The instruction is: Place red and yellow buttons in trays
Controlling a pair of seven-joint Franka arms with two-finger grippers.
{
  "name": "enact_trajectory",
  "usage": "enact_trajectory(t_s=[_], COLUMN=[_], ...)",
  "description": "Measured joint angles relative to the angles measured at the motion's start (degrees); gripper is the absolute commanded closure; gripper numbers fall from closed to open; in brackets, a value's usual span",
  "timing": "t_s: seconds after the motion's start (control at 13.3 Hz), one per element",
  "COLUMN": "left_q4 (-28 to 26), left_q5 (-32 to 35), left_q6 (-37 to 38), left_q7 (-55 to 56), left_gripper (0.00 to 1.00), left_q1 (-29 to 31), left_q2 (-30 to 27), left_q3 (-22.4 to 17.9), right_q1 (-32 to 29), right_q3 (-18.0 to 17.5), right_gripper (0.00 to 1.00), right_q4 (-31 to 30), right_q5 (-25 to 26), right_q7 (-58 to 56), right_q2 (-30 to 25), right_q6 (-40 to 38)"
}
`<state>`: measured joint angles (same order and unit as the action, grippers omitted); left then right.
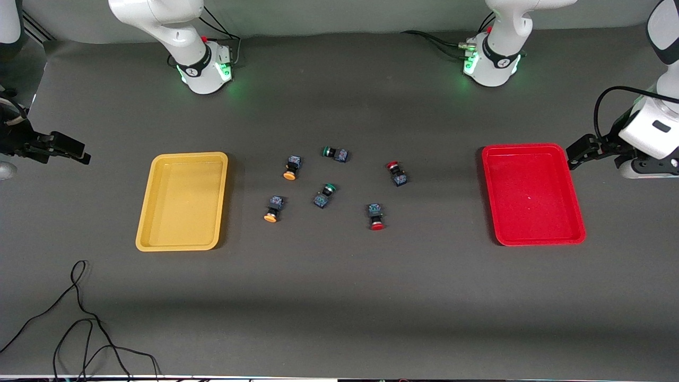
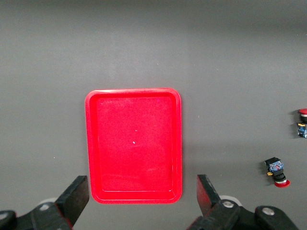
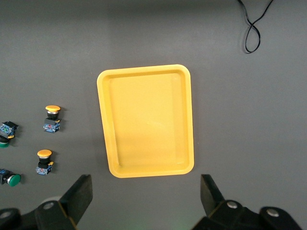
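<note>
Two yellow buttons [image 1: 291, 167] [image 1: 273, 208] and two red buttons [image 1: 395, 173] [image 1: 376, 216] lie mid-table between the trays. The yellow tray [image 1: 182, 201] sits toward the right arm's end and the red tray [image 1: 530, 196] toward the left arm's end; both are empty. My left gripper [image 1: 577, 153] is open and empty, up beside the red tray [image 2: 133, 143]. My right gripper [image 1: 71, 149] is open and empty, up beside the yellow tray [image 3: 146, 120]. The left wrist view shows both red buttons [image 2: 277, 171] [image 2: 302, 127]. The right wrist view shows both yellow buttons [image 3: 52, 117] [image 3: 44, 160].
Two green-capped buttons [image 1: 334, 153] [image 1: 323, 194] lie among the red and yellow ones. A loose black cable [image 1: 79, 318] lies near the table's front edge, nearer the front camera than the yellow tray. The arm bases stand at the table's back edge.
</note>
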<state>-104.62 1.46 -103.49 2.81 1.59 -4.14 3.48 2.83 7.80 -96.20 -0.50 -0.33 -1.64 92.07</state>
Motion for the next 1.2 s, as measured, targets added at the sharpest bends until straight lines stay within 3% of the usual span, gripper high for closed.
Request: enact_trajectory(t_s=[0.83,1.05,1.2], left_q4=[-0.07,-0.13,-0.29], left_q5=[0.00,0.00,0.00], left_q6=[-0.68,-1.20,-1.89], left_q7=[-0.02,-0.02,-0.02], left_gripper=[0.00,0.00,0.00], left_q1=[0.10,0.14,0.20], left_q2=[0.11,0.26,0.33], left_q3=[-0.21,-0.27,-0.38], right_q1=[1.87,6.97,13.79], right_q3=[-0.67,-0.76,-0.87], right_gripper=[0.00,0.00,0.00], right_q4=[-0.97,-5.47,-10.93], right_q5=[-0.08,-3.29,-4.29], right_q7=[0.36,9.33,19.40], right_q2=[0.31,0.10,-0.78], right_q6=[0.00,2.05,8.20])
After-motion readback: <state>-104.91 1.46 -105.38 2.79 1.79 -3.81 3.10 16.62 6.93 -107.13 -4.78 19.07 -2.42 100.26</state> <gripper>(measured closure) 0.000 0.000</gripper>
